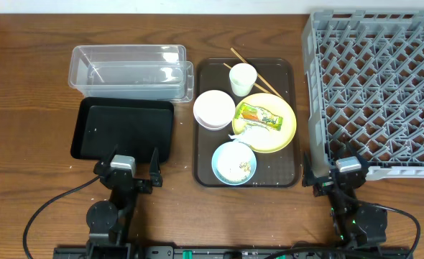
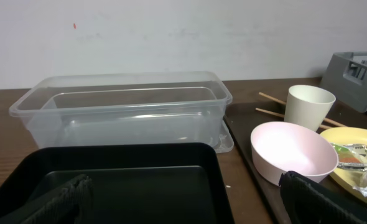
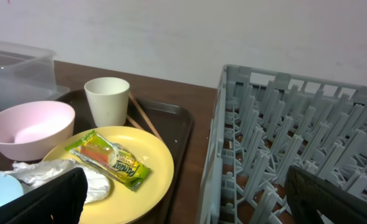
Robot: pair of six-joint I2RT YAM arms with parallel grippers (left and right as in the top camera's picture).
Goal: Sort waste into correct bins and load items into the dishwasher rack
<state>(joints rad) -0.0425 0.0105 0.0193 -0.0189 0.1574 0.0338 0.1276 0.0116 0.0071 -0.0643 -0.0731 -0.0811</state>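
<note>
The rack [image 1: 374,86] fills the table's right side. Mid-table, the brown tray [image 1: 205,155] carries the plate [image 1: 285,135], pink bowl [image 1: 213,109], blue bowl [image 1: 223,160], cup [image 1: 242,79] and chopsticks [image 1: 266,85]. To its left lie the black tray [image 1: 122,129] and, behind that, the tub [image 1: 129,72]. The wrapper [image 1: 261,116] and paper [image 1: 251,134] rest on the plate, and rice [image 1: 238,167] is in the blue bowl. The left gripper [image 1: 134,158] and right gripper [image 1: 332,163] hover near the front edge, jaws wide apart and empty.
</note>
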